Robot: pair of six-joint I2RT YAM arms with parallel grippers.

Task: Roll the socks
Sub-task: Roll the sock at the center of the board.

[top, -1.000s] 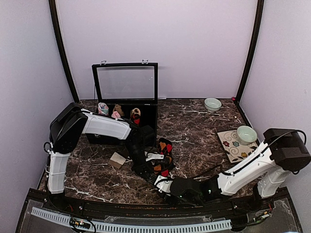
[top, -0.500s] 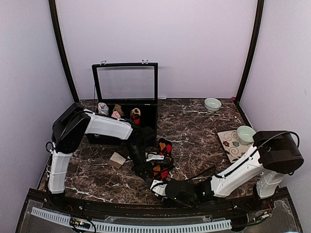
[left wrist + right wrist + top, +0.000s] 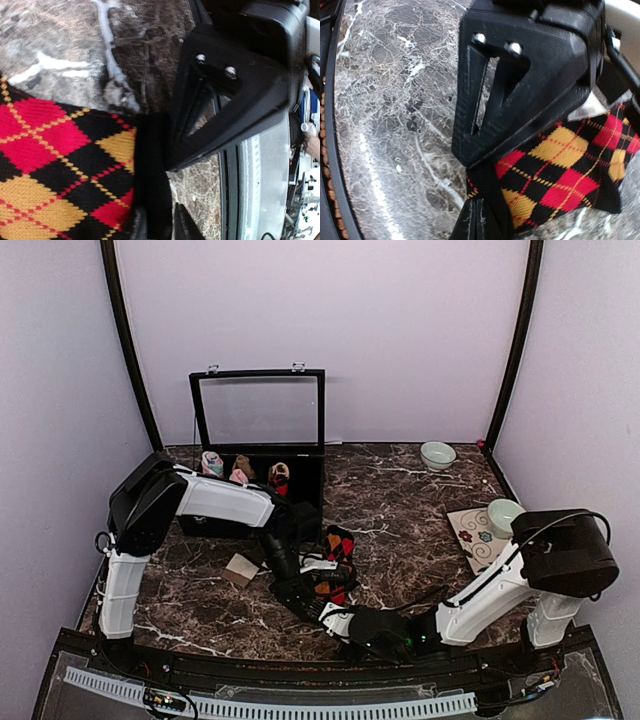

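Note:
The black socks with red and yellow argyle diamonds [image 3: 338, 542] lie mid-table, their near end under both grippers. In the left wrist view the argyle fabric [image 3: 55, 165] fills the left side. Its black cuff [image 3: 152, 200] runs between my left gripper's [image 3: 160, 227] fingers, which stand slightly apart. My right gripper [image 3: 480, 222] has its fingers pressed together on the black edge of the argyle sock [image 3: 560, 165]. From above, the left gripper [image 3: 312, 602] and right gripper [image 3: 327, 614] nearly touch. A small tan and cream piece [image 3: 240, 569] lies left of them.
A black box [image 3: 305, 485] with its clear lid [image 3: 258, 410] raised stands at the back left, with rolled bundles [image 3: 243, 465] inside. A pale green bowl [image 3: 437, 454] sits at the back. Another bowl [image 3: 507, 516] rests on a floral mat [image 3: 470, 540] at right.
The right gripper has closed on the argyle sock's near edge. The left gripper's fingers have parted a little around the cuff. The right arm shifted slightly near the front edge.

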